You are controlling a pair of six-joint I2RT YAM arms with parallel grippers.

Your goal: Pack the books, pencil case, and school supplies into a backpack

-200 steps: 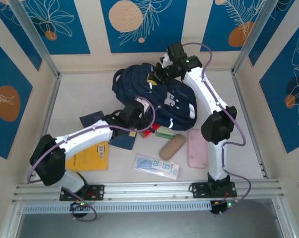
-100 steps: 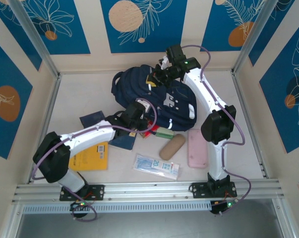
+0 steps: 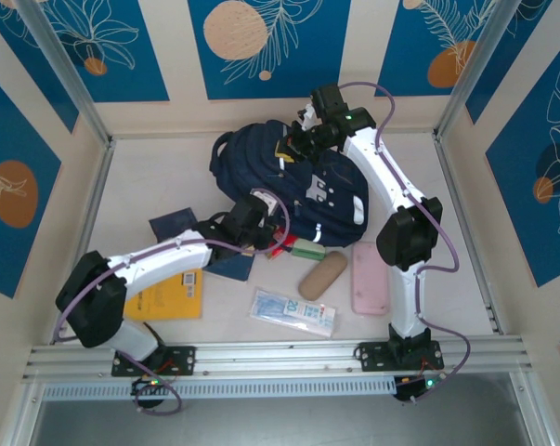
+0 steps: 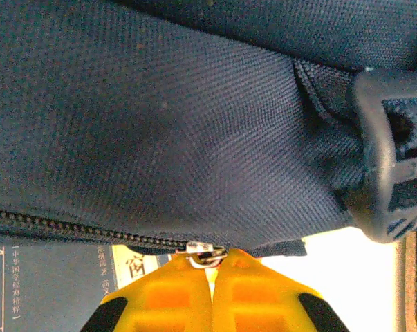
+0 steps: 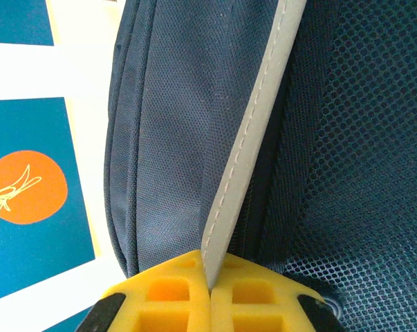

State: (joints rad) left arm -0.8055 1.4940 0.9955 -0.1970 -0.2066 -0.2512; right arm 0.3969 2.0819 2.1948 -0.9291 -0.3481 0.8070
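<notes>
Yellow fingers [image 4: 168, 299] of the left gripper [image 4: 211, 275] were pressed together on the metal zipper pull [image 4: 205, 255], with the navy backpack [image 4: 194, 124] spreading just beyond their tips. The right gripper [image 5: 209, 278] was pinched tight on a grey strip [image 5: 253, 131] of the backpack, which ran straight out from its tips.

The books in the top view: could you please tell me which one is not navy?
The orange-yellow book, partly under the left arm near its base; the two navy books lie farther back, nearer the backpack.
</notes>
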